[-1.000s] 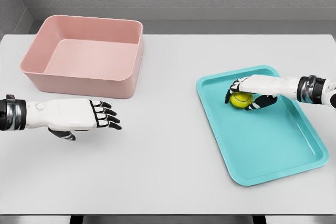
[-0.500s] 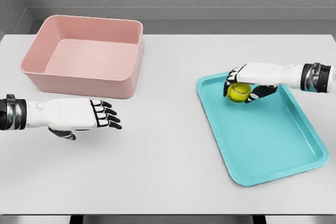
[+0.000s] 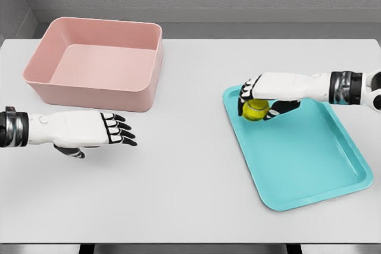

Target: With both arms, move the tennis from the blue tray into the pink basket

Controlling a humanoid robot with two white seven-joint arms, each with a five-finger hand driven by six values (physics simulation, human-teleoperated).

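My right robot hand [image 3: 260,96] is curled around the tennis ball [image 3: 256,110], over the blue tray's [image 3: 309,159] far-left corner. I'd carry it level toward my left robot hand [image 3: 98,130], which waits open beside the pink basket [image 3: 95,63] on the bench [image 3: 190,194].

pink basket [image 3: 95,63], yellow-green tennis ball [image 3: 255,110] (turquoise tray [image 3: 309,159])

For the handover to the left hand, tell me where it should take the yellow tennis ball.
Take the yellow tennis ball on its bare lower-left side, coming from the left. The right hand wraps its top and right, and the open left hand waits on that side.
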